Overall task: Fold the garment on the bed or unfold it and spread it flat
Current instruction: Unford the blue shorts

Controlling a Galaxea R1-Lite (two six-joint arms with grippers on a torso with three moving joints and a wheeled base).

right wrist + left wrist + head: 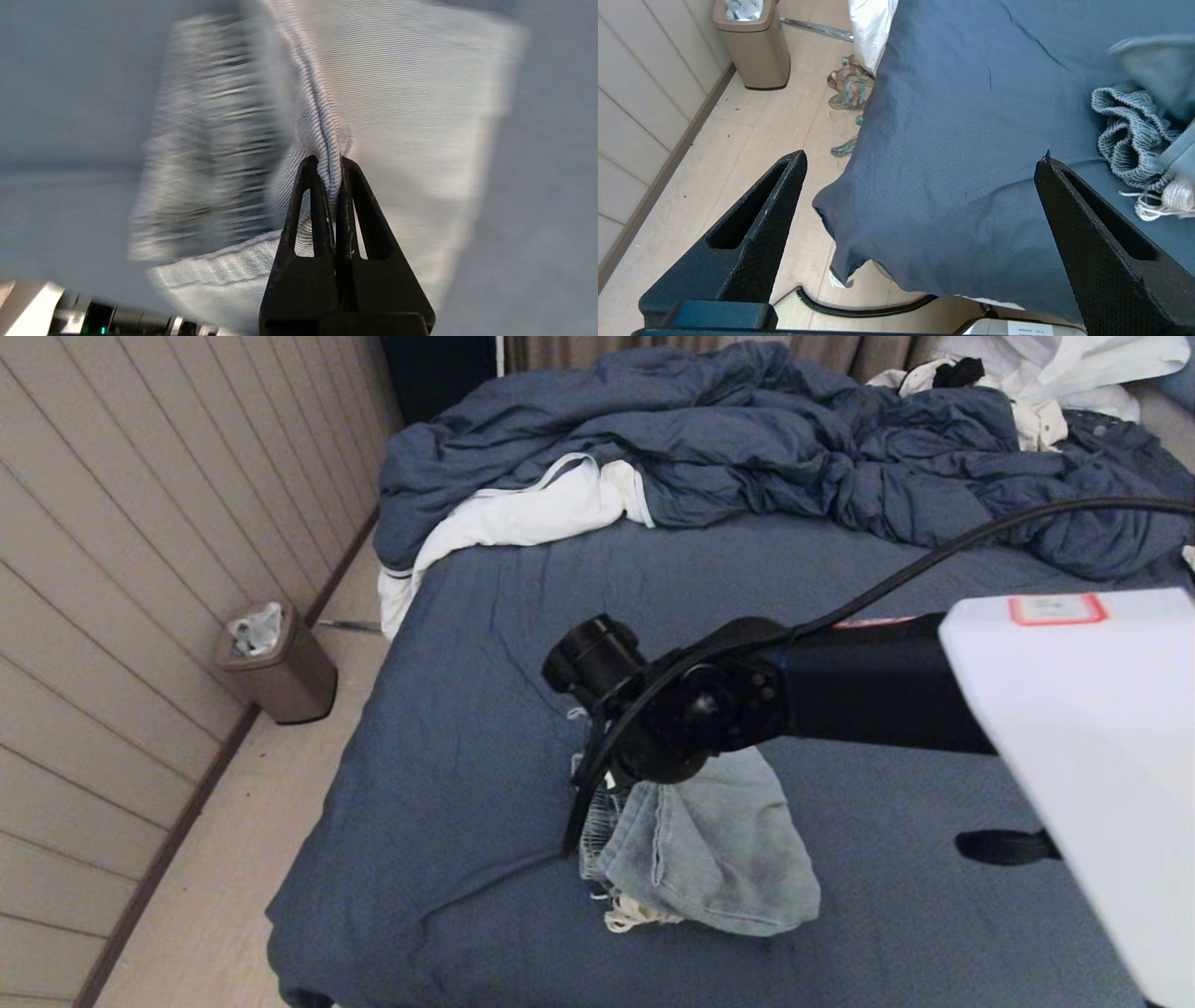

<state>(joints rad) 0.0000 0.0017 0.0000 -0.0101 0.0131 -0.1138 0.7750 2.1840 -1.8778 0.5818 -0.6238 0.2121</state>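
Shorts [420, 116] seam between right hand [329, 161] fingers

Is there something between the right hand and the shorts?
Nothing visible: the right hand is shut directly on a fold of the shorts, which lie bunched on the bed.

A: Is any lettering legible in these views?

B: None. A red-bordered sticker [1057, 609] sits on the robot's white arm casing [1092, 747], its print too small to read. A white label [1029, 329] on the pale grey robot base likewise cannot be read.
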